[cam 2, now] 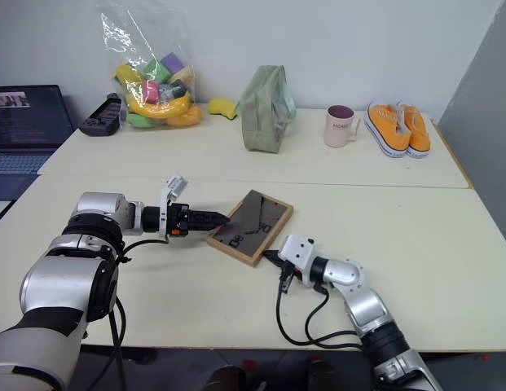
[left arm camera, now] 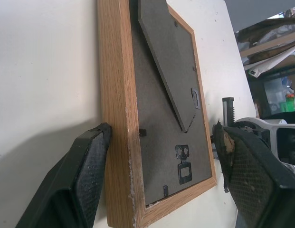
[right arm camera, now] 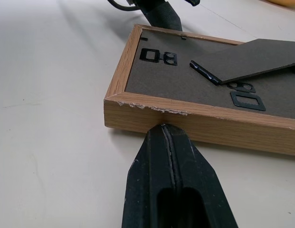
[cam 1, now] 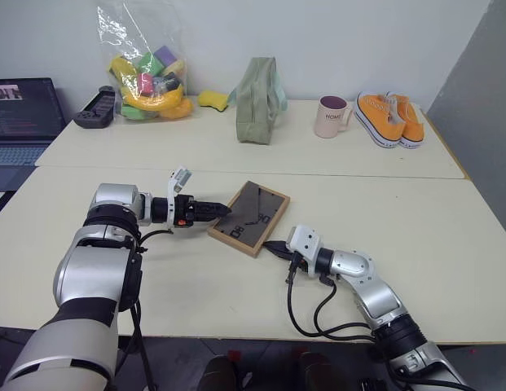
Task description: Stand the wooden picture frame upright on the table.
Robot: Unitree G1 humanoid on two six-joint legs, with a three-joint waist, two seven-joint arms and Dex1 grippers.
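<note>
Now we see the picture frame (cam 1: 249, 217) lying back-up on the table (cam 1: 448, 236), our left gripper (cam 1: 224, 210) part open across it, our right gripper (cam 1: 273, 247) closed, tips against its edge.

My two black grippers (cam 1: 222, 210) (cam 1: 273, 247) flank a small rectangular frame of light oak-coloured wood (cam 1: 249, 217) with a dark grey-brown back, on my pale cream table (cam 1: 448, 244). At one o'clock sit orange canvas shoes (cam 1: 389, 118) with white soles and a pale pink mug (cam 1: 331, 116).
</note>
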